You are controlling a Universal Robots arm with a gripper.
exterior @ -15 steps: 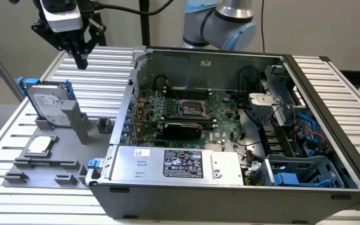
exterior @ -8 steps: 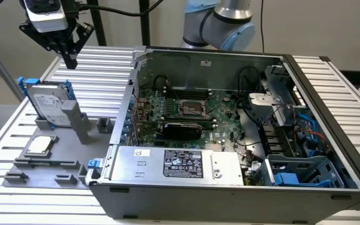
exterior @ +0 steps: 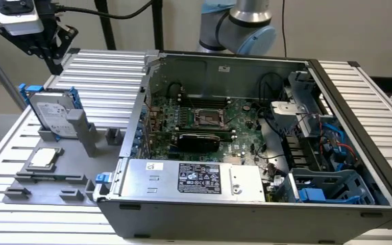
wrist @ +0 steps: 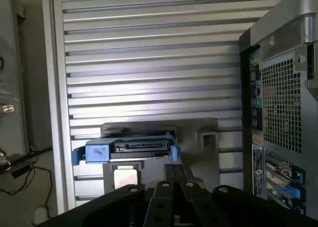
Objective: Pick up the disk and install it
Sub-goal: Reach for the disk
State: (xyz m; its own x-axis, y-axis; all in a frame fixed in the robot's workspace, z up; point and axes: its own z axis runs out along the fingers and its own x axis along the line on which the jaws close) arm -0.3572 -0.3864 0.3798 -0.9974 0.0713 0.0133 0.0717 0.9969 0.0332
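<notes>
Grey metal slats make up the desk (exterior: 5, 224). On its near part sits a flat grey holder (exterior: 73, 167) with a small square chip (exterior: 43, 157) lying in it. Beside that, on the exterior view's right, is the big open computer case (exterior: 250, 217), with a silver box (exterior: 196, 178) at its near end.

A bit farther back on the holder stands the disk (exterior: 51, 116). It is up on its edge in a slot, with its blue frame around it and its white label showing. It is outside the case, not in it.

Farther back again, and higher, is the hand (exterior: 51, 61). It hangs in the air above and behind the disk, well apart from it. Its two fingers look pressed together with nothing between them, as far as I can tell. Farthest of all is the robot arm (exterior: 247, 23), behind the case.

So the job is at its very start. The disk is not picked up yet, and it is not in the case yet. Both parts are left to do.
</notes>
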